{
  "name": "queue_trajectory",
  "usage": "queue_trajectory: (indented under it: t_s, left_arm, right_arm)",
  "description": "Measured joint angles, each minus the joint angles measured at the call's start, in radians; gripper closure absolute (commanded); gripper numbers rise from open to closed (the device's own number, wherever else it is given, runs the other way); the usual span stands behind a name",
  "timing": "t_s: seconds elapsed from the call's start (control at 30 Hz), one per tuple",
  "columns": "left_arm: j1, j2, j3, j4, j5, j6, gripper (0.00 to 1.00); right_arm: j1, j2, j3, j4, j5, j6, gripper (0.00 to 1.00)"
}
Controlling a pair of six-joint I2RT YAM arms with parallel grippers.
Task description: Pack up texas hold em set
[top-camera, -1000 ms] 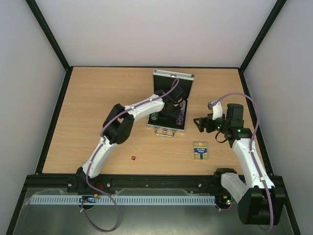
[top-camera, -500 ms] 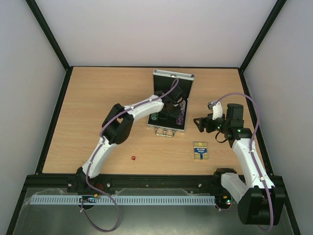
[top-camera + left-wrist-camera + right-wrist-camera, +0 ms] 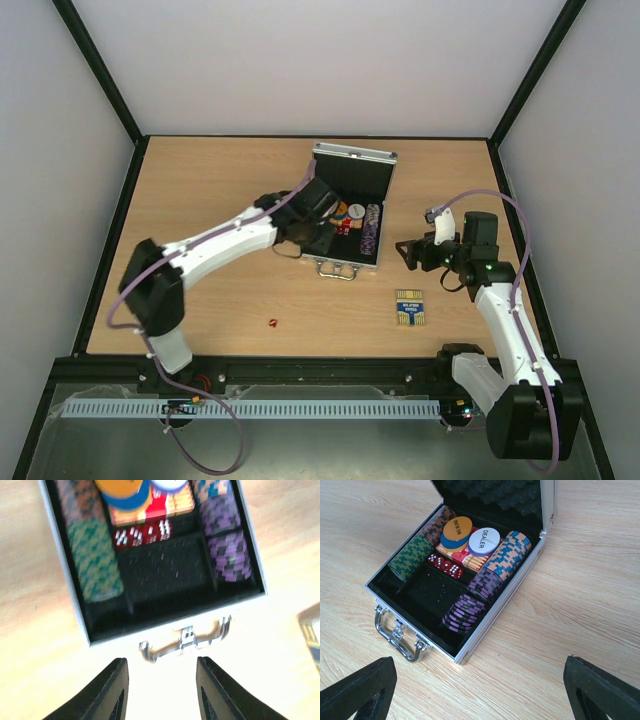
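Observation:
The silver case (image 3: 385,205) lies open at mid-table with its lid up. It also shows in the left wrist view (image 3: 70,605) and the right wrist view (image 3: 515,592). Rows of poker chips (image 3: 500,565) line both sides, and several red dice (image 3: 445,565) lie in the middle by a red card pack and round buttons. One red die (image 3: 272,322) lies on the table. The blue-and-yellow card deck box (image 3: 410,307) lies near the front right. My left gripper (image 3: 300,240) (image 3: 160,690) is open and empty above the case's handle (image 3: 185,637). My right gripper (image 3: 408,252) (image 3: 480,695) is open and empty, right of the case.
Black frame rails and grey walls border the wooden table (image 3: 200,200). The case's raised lid (image 3: 354,165) stands at the back. The left arm's links (image 3: 215,245) stretch across the left middle of the table.
My left gripper has pulled out of the case, back toward the handle, and its elbow has swung left. The chips inside now show. The right arm has not moved.

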Motion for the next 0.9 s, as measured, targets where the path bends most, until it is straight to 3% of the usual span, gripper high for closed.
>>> queue_trajectory:
  t_s: [0.17, 0.4, 0.63, 0.9]
  left_arm:
    - [-0.023, -0.214, -0.283, -0.048, -0.012, -0.045, 0.59]
    - [-0.064, -0.355, -0.547, -0.186, 0.002, -0.109, 0.55]
    - [-0.084, -0.392, -0.646, -0.219, 0.071, -0.119, 0.55]
    - [-0.102, -0.346, -0.659, -0.173, 0.123, -0.125, 0.55]
  right_arm:
    - [0.0, -0.008, 0.0, 0.0, -0.004, -0.002, 0.08]
    - [0.0, -0.017, 0.0, 0.0, -0.013, -0.002, 0.08]
    - [0.0, -0.019, 0.0, 0.0, -0.015, -0.003, 0.08]
    - [0.0, -0.019, 0.0, 0.0, -0.016, -0.003, 0.08]
